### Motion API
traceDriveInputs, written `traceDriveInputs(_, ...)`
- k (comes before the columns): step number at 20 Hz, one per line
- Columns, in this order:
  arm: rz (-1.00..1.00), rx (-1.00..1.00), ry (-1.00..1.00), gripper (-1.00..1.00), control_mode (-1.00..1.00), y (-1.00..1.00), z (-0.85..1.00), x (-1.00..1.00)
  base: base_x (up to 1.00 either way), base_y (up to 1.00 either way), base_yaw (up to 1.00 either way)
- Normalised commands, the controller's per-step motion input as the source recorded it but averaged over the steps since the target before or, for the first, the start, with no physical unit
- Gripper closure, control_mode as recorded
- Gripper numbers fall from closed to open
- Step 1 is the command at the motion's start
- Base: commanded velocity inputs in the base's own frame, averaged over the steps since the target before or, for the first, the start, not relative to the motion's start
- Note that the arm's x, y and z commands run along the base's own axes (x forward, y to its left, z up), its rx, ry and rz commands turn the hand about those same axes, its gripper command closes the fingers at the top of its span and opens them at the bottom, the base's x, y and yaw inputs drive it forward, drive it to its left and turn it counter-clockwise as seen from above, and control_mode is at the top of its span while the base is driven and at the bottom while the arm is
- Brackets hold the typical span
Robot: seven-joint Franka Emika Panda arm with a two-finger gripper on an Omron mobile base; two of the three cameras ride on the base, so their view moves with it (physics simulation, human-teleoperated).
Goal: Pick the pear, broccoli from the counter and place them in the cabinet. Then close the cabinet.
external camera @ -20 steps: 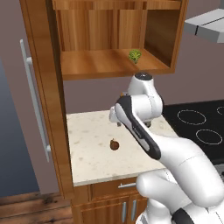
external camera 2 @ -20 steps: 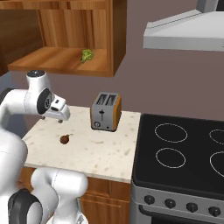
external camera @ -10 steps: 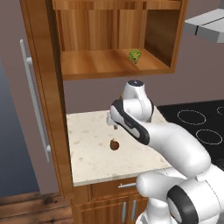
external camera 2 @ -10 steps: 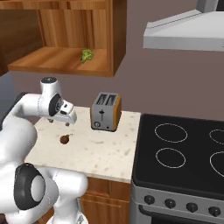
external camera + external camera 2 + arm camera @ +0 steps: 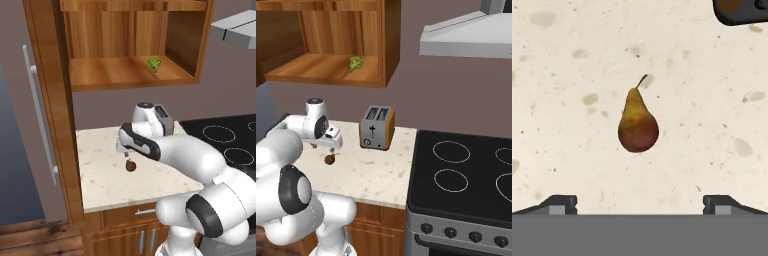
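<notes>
The gripper (image 5: 640, 202) hangs right over the pear (image 5: 637, 122), pointing straight down at it, with its two dark fingertips (image 5: 559, 204) spread wide apart and nothing between them. In the hand view the pear lies on its side on the counter (image 5: 567, 75), centred between the two tips, its rounded brown end nearer the fingers and its thin stem pointing away. A dark corner of the toaster (image 5: 742, 11) cuts into the top right of that view.

From the left base view the gripper (image 5: 125, 155) sits just above the pear (image 5: 131, 166), close but not touching it — the fruit rests on the beige speckled counter (image 5: 100, 185), roughly in its middle. The right base view shows the same: the gripper (image 5: 332, 148) low over the pear (image 5: 330, 159), with the toaster (image 5: 376, 127) standing further back on the counter (image 5: 376, 175), toward the stove (image 5: 466, 175).

Up above, the cabinet (image 5: 130, 45) stands open, its door (image 5: 47, 110) with the long silver handle swung out to the left. The broccoli (image 5: 154, 63) sits on the wooden shelf inside, toward the right — in the right base view it (image 5: 355, 63) shows near the shelf's front edge. A grey range hood (image 5: 466, 42) hangs over the stove
</notes>
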Motion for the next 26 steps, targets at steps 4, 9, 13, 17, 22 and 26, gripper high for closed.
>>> traceDriveInputs(4,0.0,0.0,0.05,-1.0,-1.0,0.0,-0.32,0.28,0.0,0.0,0.0)
traceDriveInputs(9,0.0,0.0,0.03,-1.0,-1.0,0.03,-0.37,0.28,0.0,0.0,0.0)
traceDriveInputs(13,0.0,0.0,0.04,-1.0,-1.0,0.16,-0.44,0.09,0.0,0.0,0.0)
traceDriveInputs(17,0.0,0.0,0.03,-1.0,-1.0,0.09,-0.4,0.14,0.0,0.0,0.0)
traceDriveInputs(22,0.0,0.0,0.04,-1.0,-1.0,0.01,-0.31,0.15,0.0,0.0,0.0)
traceDriveInputs(26,0.0,0.0,0.04,1.0,-1.0,0.0,-0.31,0.08,0.0,0.0,0.0)
